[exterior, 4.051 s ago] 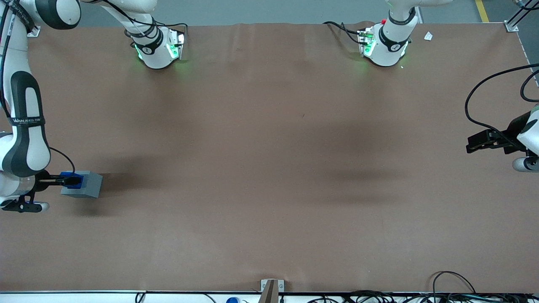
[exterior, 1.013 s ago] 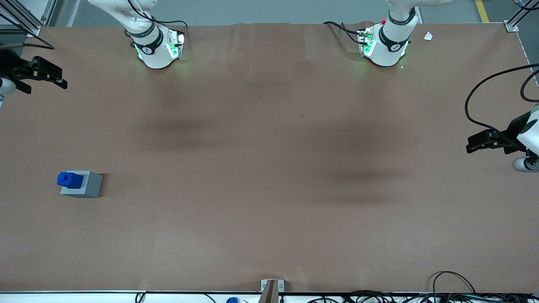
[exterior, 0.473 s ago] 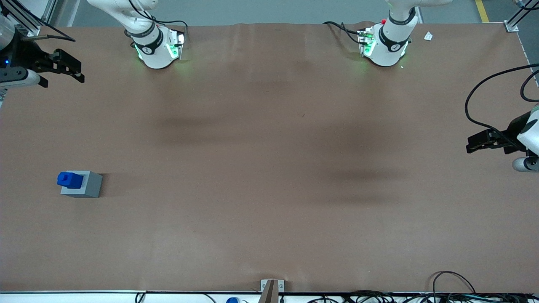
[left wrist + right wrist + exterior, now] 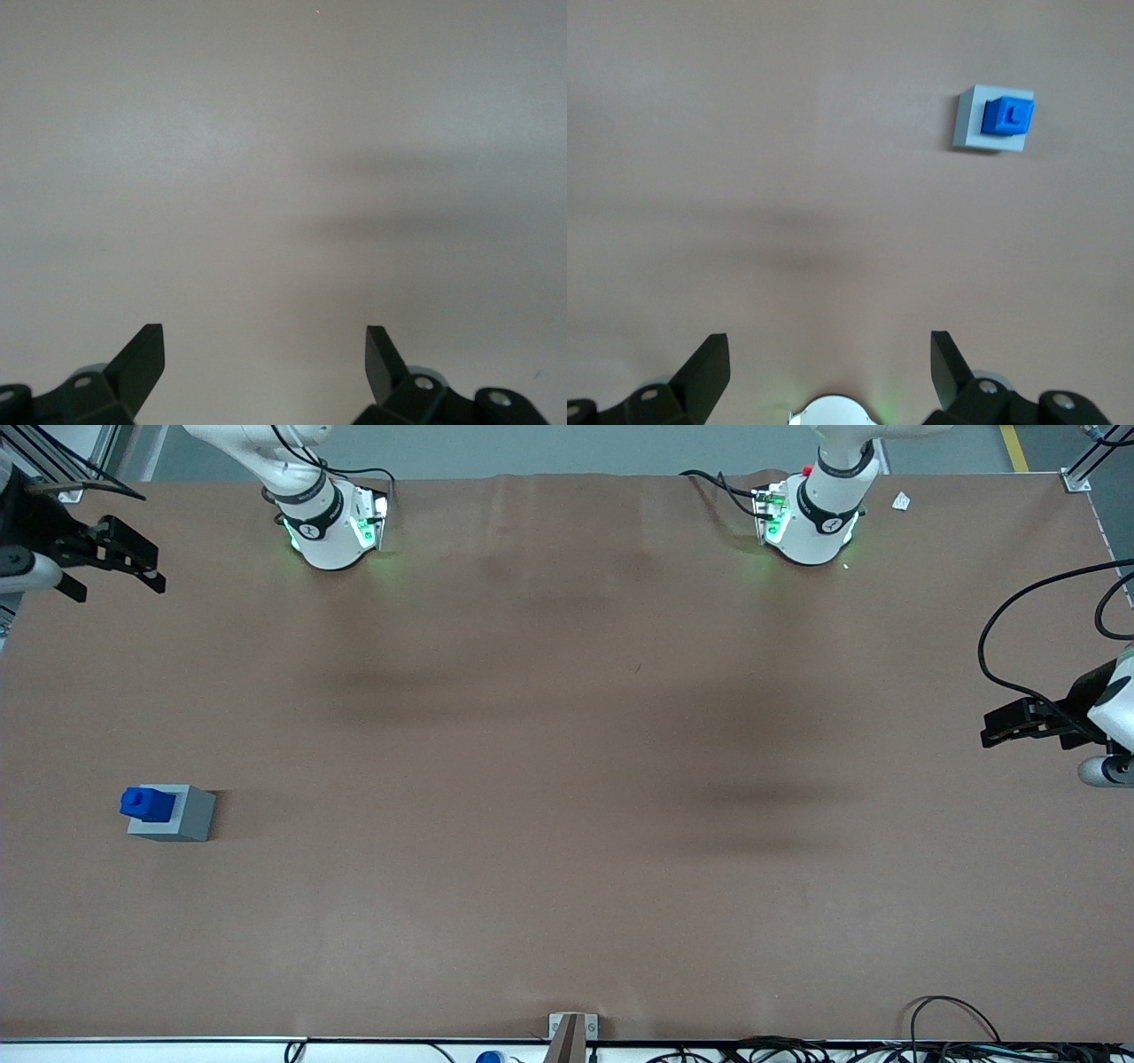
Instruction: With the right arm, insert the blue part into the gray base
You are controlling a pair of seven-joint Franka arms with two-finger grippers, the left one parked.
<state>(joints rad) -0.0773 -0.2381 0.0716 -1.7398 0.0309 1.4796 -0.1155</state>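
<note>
The pincer (image 4: 133, 558) hangs with fingers spread, holding nothing, high above the table. Well apart from it, nearer the front camera, the blue part (image 4: 147, 803) sits in the gray base (image 4: 182, 815), apparently already inserted.

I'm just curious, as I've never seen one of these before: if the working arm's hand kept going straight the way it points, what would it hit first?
Probably only the bare brown table. The hand is open, and the gray base holding the blue part sits well off that line, though depth is hard to judge.

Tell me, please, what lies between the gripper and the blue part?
Only bare table, per the front view, between the open gripper and the blue part.
</note>
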